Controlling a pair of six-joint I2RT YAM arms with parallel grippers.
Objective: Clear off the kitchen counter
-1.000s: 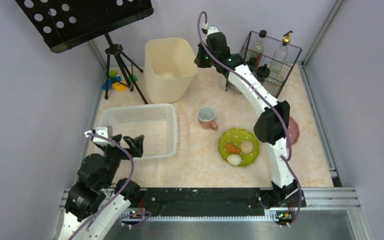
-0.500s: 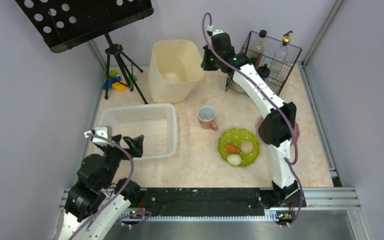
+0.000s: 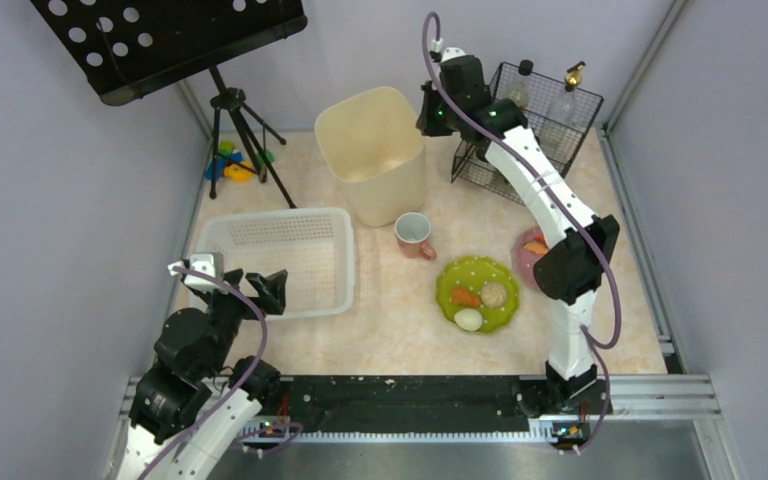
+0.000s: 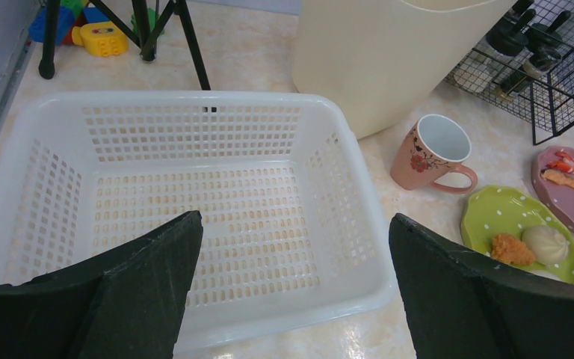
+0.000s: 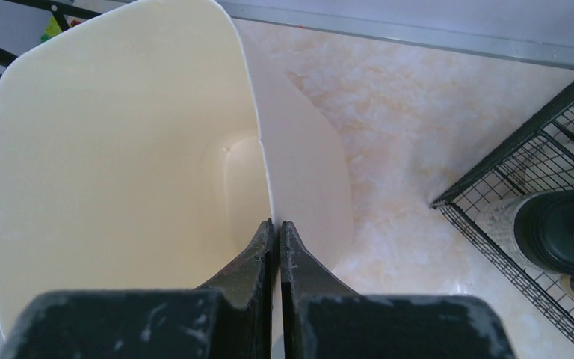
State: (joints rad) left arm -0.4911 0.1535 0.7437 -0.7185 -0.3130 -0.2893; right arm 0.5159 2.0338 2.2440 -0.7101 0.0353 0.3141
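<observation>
The kitchen counter (image 3: 390, 335) is a glossy beige-pink marble surface. On it stand a pink mug (image 3: 415, 235), a green plate (image 3: 449, 277) with three pieces of food, and a pink plate (image 3: 530, 262) partly hidden by my right arm. My right gripper (image 5: 275, 224) is shut on the right rim wall of a tall cream bin (image 3: 375, 150), one finger inside and one outside. My left gripper (image 4: 293, 221) hovers open and empty over the near edge of a white perforated basket (image 4: 194, 187). The basket holds nothing.
A black wire rack (image 3: 535, 120) with bottles stands at the back right, close to the right gripper. A music stand's tripod (image 3: 235, 120) and small toys (image 3: 230, 162) sit at the back left. The bin (image 4: 389, 60) stands just behind the mug (image 4: 430, 153).
My right gripper has dragged the cream bin rightwards and nearer, up to the mug. The right arm's elbow has swung right, uncovering part of the pink plate. The left arm has not moved.
</observation>
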